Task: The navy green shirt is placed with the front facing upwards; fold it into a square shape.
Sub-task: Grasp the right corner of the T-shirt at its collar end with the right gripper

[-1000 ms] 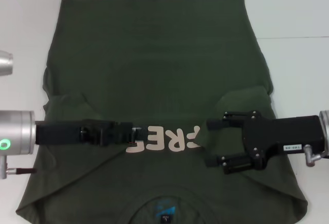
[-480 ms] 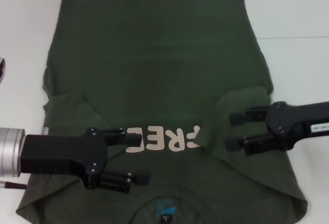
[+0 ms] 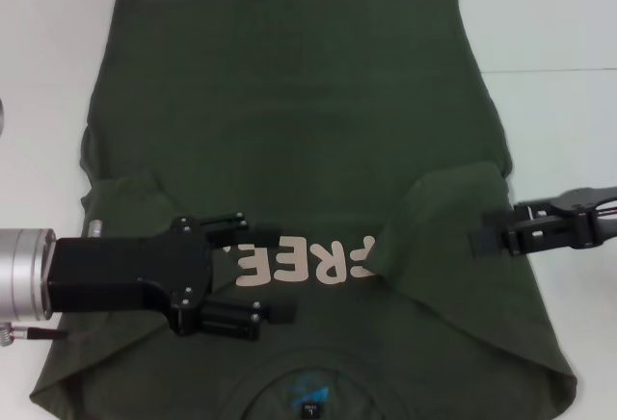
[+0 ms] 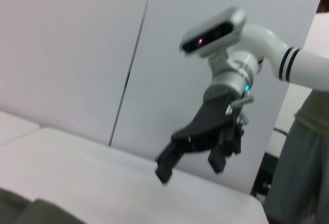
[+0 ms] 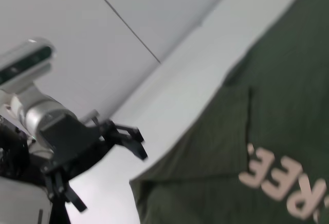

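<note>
**Shirt with sleeves folded in: handling and view notes**

Table (image 3: pixel 549 15): white, carries everything.

Shirt (image 3: pixel 289 121): lies flat on the table, lettering up, collar and blue label (image 3: pixel 308 393) at the near edge, hem at the far edge. Both sleeves are turned inward onto the chest, and their flaps cover the ends of the pale lettering (image 3: pixel 308 261). Judged handling: soft, limp and light, with no stiffness of its own; any lifted part will sag and drag the layers beneath. Cotton on a smooth top probably slides easily. Not fragile. Judged best hold: pinch at the edges, one claw per side at matched points (near shoulder corners or far hem corners), so that a lengthwise fold stays square. Pinching mid-panel would bunch the cloth.

Left claw (image 3: pixel 265 275): over the left chest beside the lettering, fingers apart, nothing between them. It does not touch the cloth.

Right claw (image 3: pixel 482 232): at the shirt's right edge near the folded sleeve. Seen end-on from the head; in the left wrist view (image 4: pixel 190 165) its fingers stand apart, empty, clear above the table.

View differences: head gives the whole layout. Left wrist shows only a sliver of cloth, but gives the right claw's height. Right wrist shows the left claw (image 5: pixel 108 162) side-on, apparently raised, plus the lettering; the head view gives no height.
</note>
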{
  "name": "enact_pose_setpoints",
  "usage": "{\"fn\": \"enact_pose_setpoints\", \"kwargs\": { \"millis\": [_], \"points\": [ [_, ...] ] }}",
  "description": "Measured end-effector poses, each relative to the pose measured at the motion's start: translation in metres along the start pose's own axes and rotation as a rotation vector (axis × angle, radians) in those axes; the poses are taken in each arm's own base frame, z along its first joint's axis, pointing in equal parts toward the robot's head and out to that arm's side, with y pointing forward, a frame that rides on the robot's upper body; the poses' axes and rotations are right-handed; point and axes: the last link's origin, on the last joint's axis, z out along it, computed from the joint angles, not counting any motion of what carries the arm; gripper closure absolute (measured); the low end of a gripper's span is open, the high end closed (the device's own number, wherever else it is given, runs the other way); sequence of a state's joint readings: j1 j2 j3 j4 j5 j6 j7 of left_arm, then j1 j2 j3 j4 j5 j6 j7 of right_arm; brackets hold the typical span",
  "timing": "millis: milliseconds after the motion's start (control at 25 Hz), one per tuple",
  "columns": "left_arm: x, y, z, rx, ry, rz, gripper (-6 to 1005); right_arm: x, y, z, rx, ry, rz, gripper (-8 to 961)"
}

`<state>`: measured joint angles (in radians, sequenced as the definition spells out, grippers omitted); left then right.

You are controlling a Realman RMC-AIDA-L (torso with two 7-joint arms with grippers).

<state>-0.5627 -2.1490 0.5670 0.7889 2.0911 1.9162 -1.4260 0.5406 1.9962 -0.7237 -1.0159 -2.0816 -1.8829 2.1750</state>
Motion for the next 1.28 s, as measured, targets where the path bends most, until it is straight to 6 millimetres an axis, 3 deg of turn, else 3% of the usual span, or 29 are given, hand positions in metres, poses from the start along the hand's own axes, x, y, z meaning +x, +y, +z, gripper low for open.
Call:
{"fn": "enact_pose_setpoints", "kwargs": {
  "millis": [560,680,880,1280],
  "points": [
    [0.003,0.001,0.008,-0.022,0.017,-0.001,51,0.004,-0.018,-0.018,0.186,0.136,0.366,57],
    [0.003,0.001,0.009,-0.025,0.017,0.000,51,0.007,-0.022,-0.018,0.247,0.210,0.407,146],
    [0.003,0.002,0.010,-0.030,0.021,-0.006,52,0.016,-0.031,-0.018,0.382,0.363,0.457,184],
    [0.004,0.002,0.012,-0.033,0.035,-0.006,51,0.024,-0.034,-0.019,0.443,0.442,0.532,169]
  ]
}}
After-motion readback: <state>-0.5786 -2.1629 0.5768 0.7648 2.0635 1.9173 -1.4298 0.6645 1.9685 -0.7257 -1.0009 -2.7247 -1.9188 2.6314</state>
